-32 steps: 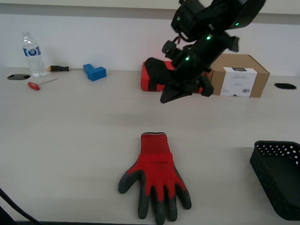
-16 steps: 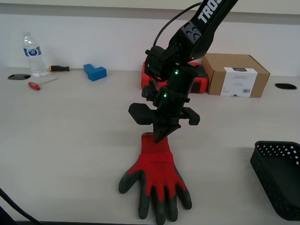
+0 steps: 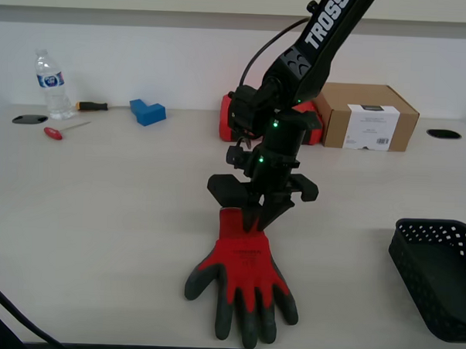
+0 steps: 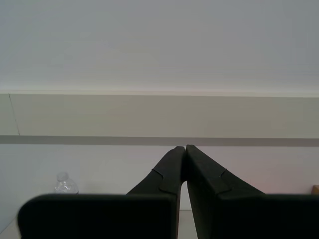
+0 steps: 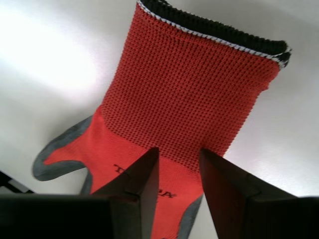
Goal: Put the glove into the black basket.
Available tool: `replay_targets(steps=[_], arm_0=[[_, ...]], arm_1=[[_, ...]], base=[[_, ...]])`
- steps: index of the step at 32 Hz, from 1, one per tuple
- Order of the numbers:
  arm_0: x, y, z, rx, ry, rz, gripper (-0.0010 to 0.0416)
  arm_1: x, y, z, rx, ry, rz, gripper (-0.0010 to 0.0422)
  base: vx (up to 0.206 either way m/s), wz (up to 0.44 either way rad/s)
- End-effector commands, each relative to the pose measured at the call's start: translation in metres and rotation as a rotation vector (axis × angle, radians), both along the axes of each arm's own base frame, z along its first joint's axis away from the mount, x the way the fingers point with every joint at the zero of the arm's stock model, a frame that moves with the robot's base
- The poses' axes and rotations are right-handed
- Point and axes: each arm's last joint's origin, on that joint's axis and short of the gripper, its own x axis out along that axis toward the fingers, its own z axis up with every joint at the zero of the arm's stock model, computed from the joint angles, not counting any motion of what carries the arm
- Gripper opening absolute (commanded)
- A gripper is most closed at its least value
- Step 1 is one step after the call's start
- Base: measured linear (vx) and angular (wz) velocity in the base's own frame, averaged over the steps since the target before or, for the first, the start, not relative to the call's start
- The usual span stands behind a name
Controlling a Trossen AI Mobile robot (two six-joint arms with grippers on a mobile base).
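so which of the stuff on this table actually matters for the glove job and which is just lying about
Part of the job:
- glove, flat on the table
- black basket, at the exterior view's right edge
- my first tool, jaws slightly apart over the glove's cuff

Just lying about:
- water bottle
- two screwdrivers
- blue block
- red case
- cardboard box

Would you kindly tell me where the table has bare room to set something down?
Bare: the wide stretch between the glove and the water bottle, and the strip between glove and black basket. Crowded: the back edge, with red case and cardboard box.
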Motion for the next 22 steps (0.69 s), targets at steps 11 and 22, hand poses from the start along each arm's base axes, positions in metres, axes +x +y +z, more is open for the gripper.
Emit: replay_targets(steps=[11,22], arm_0=[[0.002,-0.002,-0.003,-0.066,-0.102,0.078,0.0249],[-0.001,0.0,-0.033,-0.029,0.007,0.067,0.024]], arm_1=[[0.0,0.0,0.0,0.0,-0.005,0.0,0.0],[0.0,0.0,0.0,0.0,-0.004,0.0,0.0]], base=[[0.0,0.0],[0.0,0.0]])
